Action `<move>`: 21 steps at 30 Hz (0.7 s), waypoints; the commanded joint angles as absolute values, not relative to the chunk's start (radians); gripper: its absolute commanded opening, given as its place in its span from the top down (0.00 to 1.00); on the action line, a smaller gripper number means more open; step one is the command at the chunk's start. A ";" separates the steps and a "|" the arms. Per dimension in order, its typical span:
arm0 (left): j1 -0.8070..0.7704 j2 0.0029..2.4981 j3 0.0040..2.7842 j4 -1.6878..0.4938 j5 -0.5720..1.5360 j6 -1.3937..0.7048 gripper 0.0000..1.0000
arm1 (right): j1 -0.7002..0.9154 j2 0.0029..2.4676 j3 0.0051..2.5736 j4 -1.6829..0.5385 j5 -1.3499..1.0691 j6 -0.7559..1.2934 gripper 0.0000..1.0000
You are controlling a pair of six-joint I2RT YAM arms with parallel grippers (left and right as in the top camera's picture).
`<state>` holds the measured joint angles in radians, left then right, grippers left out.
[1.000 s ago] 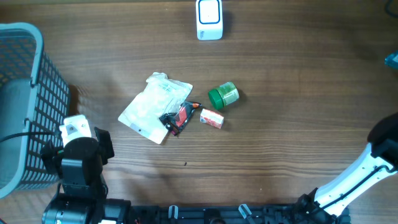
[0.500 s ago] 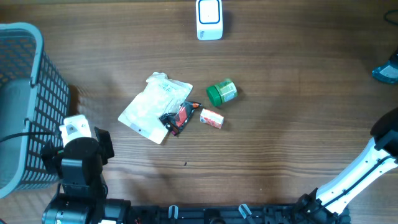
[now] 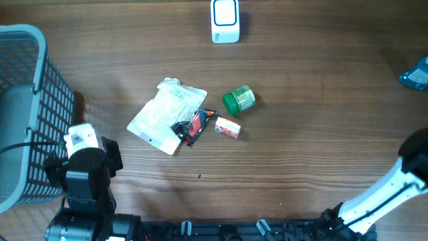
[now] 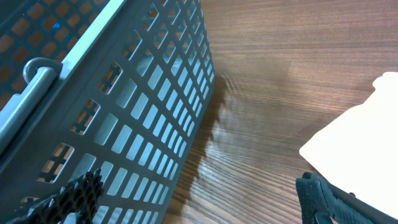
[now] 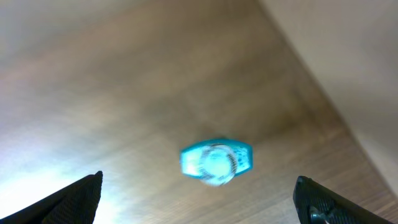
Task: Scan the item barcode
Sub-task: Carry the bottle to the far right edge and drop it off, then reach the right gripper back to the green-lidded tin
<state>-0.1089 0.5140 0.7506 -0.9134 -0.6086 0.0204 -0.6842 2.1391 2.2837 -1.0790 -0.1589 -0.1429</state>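
The table (image 3: 314, 134) has wide bare wood across its right half and along the near edge. The left side is closed off by the basket (image 3: 57, 114), which runs to the left border. The scanner (image 3: 225, 20) stands at the far edge, centre. The clutter keeps to the middle. There a white pouch (image 3: 167, 115) lies with a black-and-red packet (image 3: 194, 125) overlapping its right corner. A small box (image 3: 228, 127) sits just beside the packet, and a green jar (image 3: 239, 100) lies near them on its side. The blue item (image 3: 416, 73) lies at the right edge, well apart from the scanner and the middle cluster. In the right wrist view it is blurred, with the table's edge running close past it.

A second ago only a sliver of the blue item showed at the right border; more of it is in view now, a little nearer the front. The green jar has shifted slightly up and left. The right arm (image 3: 408, 174) remains at the lower right corner.

The right claw (image 5: 199, 190) is spread wide over the blue item, gripping nothing. The left claw (image 4: 198, 190) is also spread wide and empty, between the basket wall and the pouch.
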 commanded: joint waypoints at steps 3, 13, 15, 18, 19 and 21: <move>-0.102 0.513 0.754 -0.911 -0.619 0.021 0.00 | -0.598 1.943 2.303 -1.114 -0.579 0.011 0.00; -0.102 0.513 0.754 -0.911 -0.619 0.021 0.00 | 0.207 1.992 2.302 -1.334 -0.294 -0.142 0.00; -0.102 0.513 0.754 -0.911 -0.619 0.021 0.00 | 0.310 2.020 2.300 -1.355 -0.234 -0.145 0.00; -0.102 0.513 0.754 -0.911 -0.619 0.021 0.00 | 0.416 2.072 2.275 -1.365 -0.141 -0.128 0.00; -0.102 0.513 0.754 -0.911 -0.619 0.021 0.00 | 0.430 2.088 2.248 -1.369 -0.134 -0.128 0.00; -0.102 0.513 0.754 -0.911 -0.619 0.021 0.00 | 0.435 2.091 2.153 -1.362 -0.134 -0.126 0.00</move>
<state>-0.1089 0.5140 0.7506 -0.9138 -0.6086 0.0204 0.4366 2.0541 2.2494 -1.3590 -0.1993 -0.1097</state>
